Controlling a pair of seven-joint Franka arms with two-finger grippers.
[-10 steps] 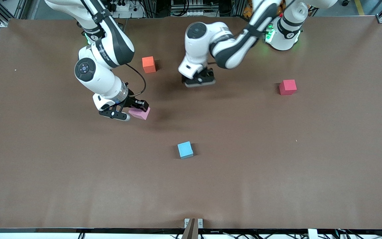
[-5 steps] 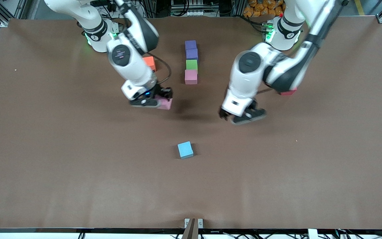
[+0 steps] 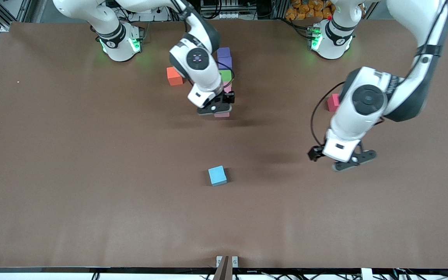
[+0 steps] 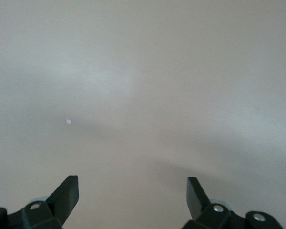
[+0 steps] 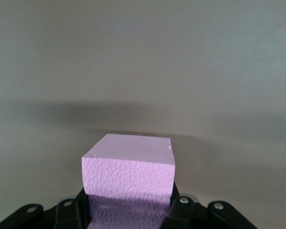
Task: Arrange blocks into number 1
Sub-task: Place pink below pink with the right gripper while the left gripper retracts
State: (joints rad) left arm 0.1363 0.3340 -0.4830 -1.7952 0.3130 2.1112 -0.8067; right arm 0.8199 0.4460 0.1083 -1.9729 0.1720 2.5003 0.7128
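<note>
Right pincer (image 3: pixel 217 107): clamped on a pink block (image 5: pixel 128 172), held over the desk (image 3: pixel 72 175) at the camera-side end of the block column, presumably to lengthen the stroke of the "1". Directly under and beside that pincer: column of purple block (image 3: pixel 224 52), second purple block (image 3: pixel 225 62), green block (image 3: pixel 225 75), pink column block (image 3: pixel 228 88), laid touching in line. Orange block (image 3: pixel 174 76) close beside the arm, apart from the column. Light-blue block (image 3: pixel 217 175) well clear. Left pincer (image 3: pixel 344 159): spread wide, empty, moving over bare desk to keep the column approach free; red block (image 3: pixel 332 102) near it, partly hidden.
</note>
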